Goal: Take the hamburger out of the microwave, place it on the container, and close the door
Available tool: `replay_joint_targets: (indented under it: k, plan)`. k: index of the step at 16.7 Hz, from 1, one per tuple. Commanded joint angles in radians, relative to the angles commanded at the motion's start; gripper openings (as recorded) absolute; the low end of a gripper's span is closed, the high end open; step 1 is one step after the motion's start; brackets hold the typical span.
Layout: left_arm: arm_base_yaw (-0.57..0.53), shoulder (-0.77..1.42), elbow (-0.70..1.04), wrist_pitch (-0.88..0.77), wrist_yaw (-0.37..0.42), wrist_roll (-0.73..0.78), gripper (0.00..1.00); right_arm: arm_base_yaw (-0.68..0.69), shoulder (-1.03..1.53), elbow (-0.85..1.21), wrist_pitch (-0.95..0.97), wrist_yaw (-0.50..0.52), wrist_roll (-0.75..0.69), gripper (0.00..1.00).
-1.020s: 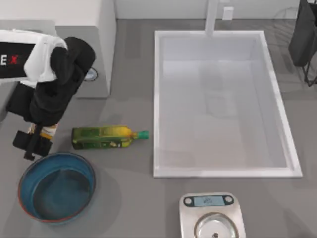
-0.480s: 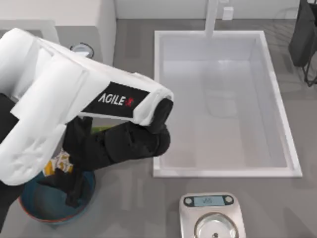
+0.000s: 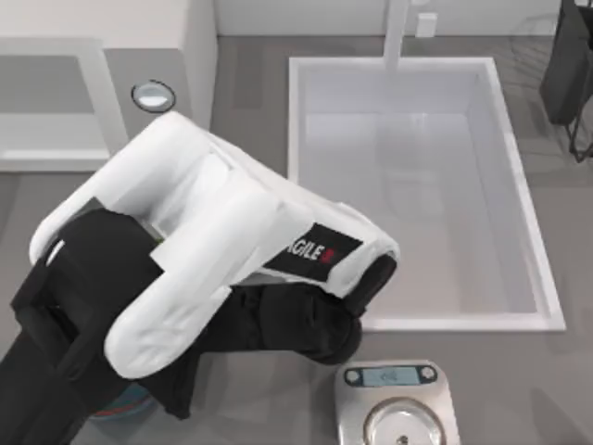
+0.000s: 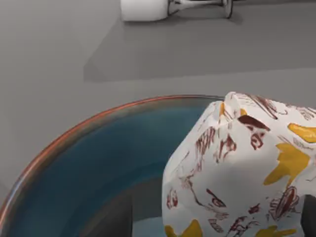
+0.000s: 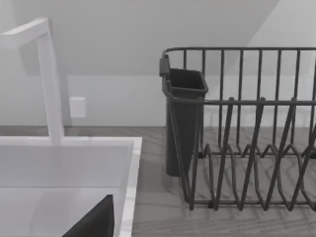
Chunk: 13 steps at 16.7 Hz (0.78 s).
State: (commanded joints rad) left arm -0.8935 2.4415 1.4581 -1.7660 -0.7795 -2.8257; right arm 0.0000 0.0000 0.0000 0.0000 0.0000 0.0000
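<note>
Hamburger [image 4: 237,173] out, over the container [image 4: 98,163] — left gripper's grip can't be told; release, microwave [image 3: 102,83] door prob. left.

White, yellow-patched hamburger [image 4: 237,173] sits over the blue, reddish-rimmed container [image 4: 74,163].

Sink [image 3: 417,185] centre-right, scale [image 3: 397,403] below it, dish rack [image 5: 247,133] far right.

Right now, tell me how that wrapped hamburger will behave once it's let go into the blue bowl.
The hamburger has creased, crumpled printed wrapping in the left wrist view, so it probably gives a little rather than being stiff. It looks lumpy, not round, so it likely settles instead of rolling far. The container curves up to a raised rim beside it, which should catch any small shift.
</note>
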Motion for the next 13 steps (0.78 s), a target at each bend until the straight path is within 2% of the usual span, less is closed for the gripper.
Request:
replay_joint_targets:
  k: [3, 4, 13]
  plan:
    - [0.000, 0.000, 0.000, 0.000, 0.000, 0.000, 0.00, 0.000, 0.000, 0.000, 0.000, 0.000, 0.000, 1.00]
    - [0.053, 0.082, 0.226, -0.046, -0.010, 0.050, 0.00, 0.000, 0.000, 0.000, 0.000, 0.000, 0.000, 1.00]
    - [0.045, 0.020, 0.133, -0.016, -0.030, 0.042, 0.00, 0.000, 0.000, 0.000, 0.000, 0.000, 0.000, 1.00]
